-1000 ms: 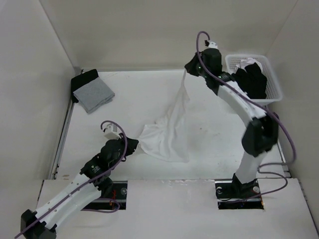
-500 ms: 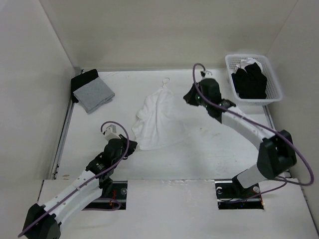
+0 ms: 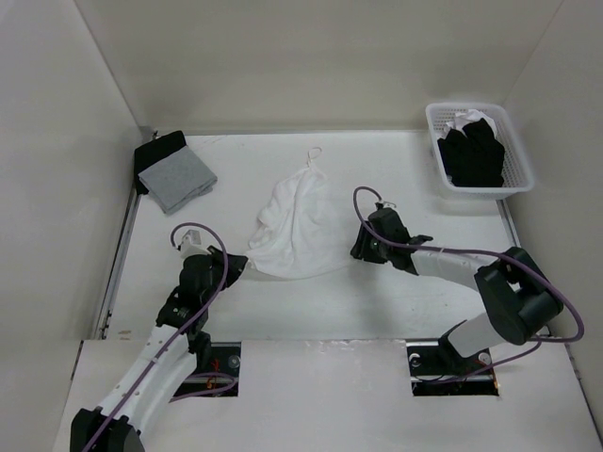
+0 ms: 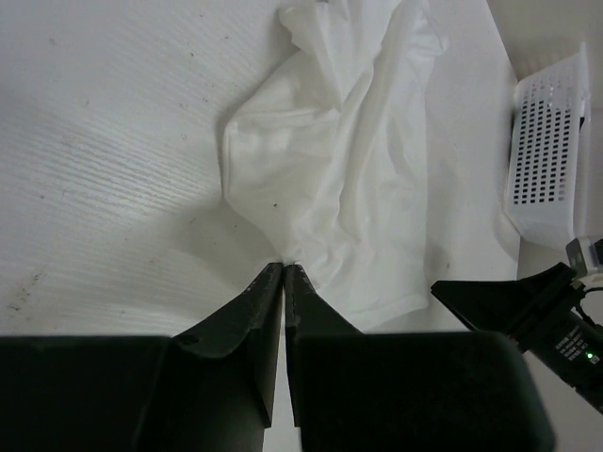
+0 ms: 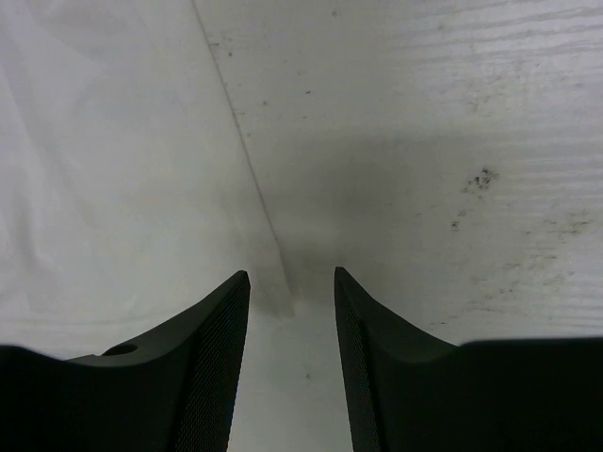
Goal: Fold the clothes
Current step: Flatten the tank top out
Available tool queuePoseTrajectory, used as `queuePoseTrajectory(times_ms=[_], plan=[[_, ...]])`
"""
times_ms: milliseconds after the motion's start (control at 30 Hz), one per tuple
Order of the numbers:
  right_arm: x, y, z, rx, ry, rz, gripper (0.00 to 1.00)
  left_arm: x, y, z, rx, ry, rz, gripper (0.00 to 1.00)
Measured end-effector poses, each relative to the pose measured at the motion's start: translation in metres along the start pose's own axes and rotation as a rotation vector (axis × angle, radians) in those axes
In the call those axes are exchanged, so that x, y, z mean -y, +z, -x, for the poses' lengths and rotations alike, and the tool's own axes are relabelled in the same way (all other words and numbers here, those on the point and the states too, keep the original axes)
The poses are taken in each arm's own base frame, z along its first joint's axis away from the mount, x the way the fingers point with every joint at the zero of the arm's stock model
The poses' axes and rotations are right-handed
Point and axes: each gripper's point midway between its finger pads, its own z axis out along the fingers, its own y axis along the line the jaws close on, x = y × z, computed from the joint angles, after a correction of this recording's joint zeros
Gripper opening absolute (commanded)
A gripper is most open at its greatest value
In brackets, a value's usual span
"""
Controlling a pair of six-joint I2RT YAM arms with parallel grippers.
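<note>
The clothes, a plain white top with a thin strap, lie loosely spread and creased in the middle of the table. My left gripper [image 3: 243,268] is at the garment's near-left edge; the left wrist view shows it [image 4: 284,266] shut, with a point of the white fabric [image 4: 349,169] pinched at its tips. My right gripper [image 3: 358,247] sits low at the garment's right edge. In the right wrist view it [image 5: 292,275] stands open, with the garment [image 5: 113,169] on its left and a thin hem corner lying between the fingers, held by neither.
A white basket [image 3: 513,155] holding black garments [image 3: 476,151] stands at the back right, also seen as the basket [image 4: 546,160] in the left wrist view. A grey square cloth [image 3: 177,179] lies on a black garment [image 3: 158,149] at the back left. Walls enclose the table.
My right gripper came down from high at the back, opened and let the garment go; the garment dropped onto the table. The right gripper now sits low by its right edge. The left arm drew back left.
</note>
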Motion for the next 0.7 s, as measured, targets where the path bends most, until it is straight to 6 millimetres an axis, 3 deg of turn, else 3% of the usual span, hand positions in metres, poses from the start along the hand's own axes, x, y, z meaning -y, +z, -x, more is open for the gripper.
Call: queuePoseTrajectory(times_ms=[100, 433, 533, 700], plan=[[-0.003, 0.001, -0.008, -0.009, 0.014, 0.024, 0.45, 0.003, -0.001, -0.003, -0.016, 0.005, -0.019, 0.04], [-0.010, 0.003, -0.019, -0.022, 0.075, 0.088, 0.19, 0.003, -0.001, -0.007, -0.038, 0.011, -0.024, 0.04], [-0.012, 0.003, -0.019, -0.023, 0.083, 0.094, 0.09, 0.003, -0.001, -0.007, -0.040, 0.015, -0.023, 0.04], [-0.013, -0.008, -0.012, 0.015, 0.089, 0.107, 0.04, 0.002, -0.001, -0.006, -0.040, 0.026, -0.019, 0.03]])
